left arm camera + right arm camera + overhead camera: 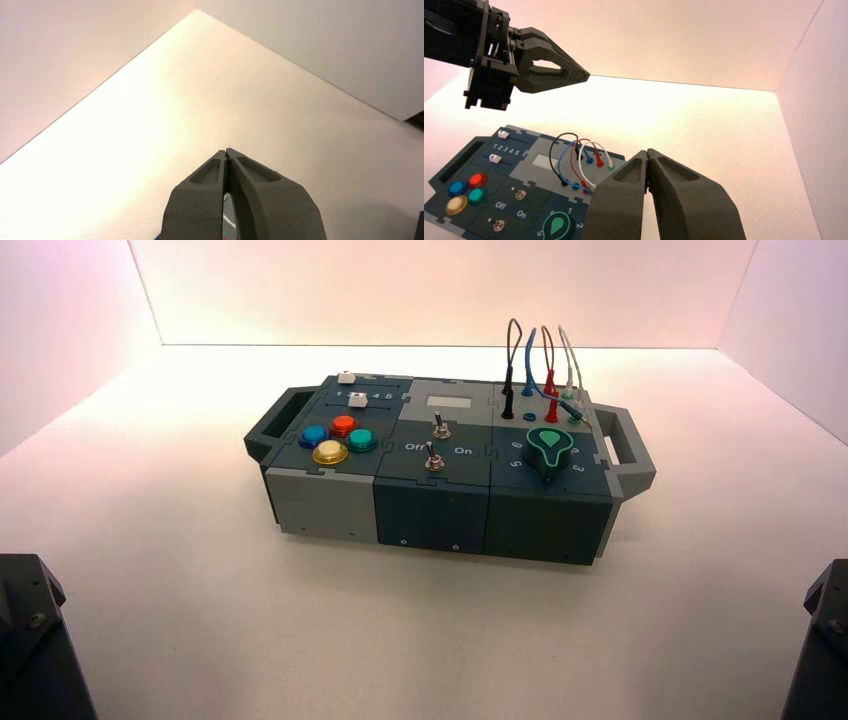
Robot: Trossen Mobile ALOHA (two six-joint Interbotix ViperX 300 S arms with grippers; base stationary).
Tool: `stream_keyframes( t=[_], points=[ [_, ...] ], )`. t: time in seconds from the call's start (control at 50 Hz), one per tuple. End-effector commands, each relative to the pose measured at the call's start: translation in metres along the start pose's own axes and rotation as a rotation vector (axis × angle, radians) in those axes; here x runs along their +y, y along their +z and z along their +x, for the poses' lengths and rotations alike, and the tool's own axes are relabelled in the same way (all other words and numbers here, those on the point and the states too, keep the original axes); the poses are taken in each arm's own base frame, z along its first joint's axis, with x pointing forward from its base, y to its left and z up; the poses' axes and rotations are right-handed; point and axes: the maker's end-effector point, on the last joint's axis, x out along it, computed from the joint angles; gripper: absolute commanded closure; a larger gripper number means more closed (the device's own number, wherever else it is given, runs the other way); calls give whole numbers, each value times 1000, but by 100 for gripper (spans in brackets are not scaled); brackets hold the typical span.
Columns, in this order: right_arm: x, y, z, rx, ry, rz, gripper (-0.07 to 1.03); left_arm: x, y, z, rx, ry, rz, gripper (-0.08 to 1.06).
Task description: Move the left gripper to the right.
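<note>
My left gripper [30,635] shows as a broad black block at the high view's bottom left corner, well in front of and left of the grey box [330,505]. In the left wrist view its fingers [210,172] are shut on nothing and point at the bare white floor and walls. The right wrist view shows the left gripper [583,76] raised above the box's left end. My right gripper [647,151] is shut and empty. It sits parked at the bottom right [825,635].
The box [516,150] carries coloured round buttons [337,438], two white sliders [356,400], two toggle switches [434,458] by "Off" and "On", a green knob [549,445] and looped wires [540,365]. It has a handle at each end. White walls enclose the floor.
</note>
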Motion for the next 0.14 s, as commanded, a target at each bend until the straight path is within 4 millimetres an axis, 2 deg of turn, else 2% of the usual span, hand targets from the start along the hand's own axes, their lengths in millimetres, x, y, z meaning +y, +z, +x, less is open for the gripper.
stream_keyframes(
  t=[0.02, 0.14],
  points=[
    [1, 14, -4, -31, 3, 6, 99, -2, 25, -24, -72, 0, 3, 101],
    [1, 15, -4, -35, 4, 7, 99, -2, 25, -23, -70, -1, 3, 101]
  ],
)
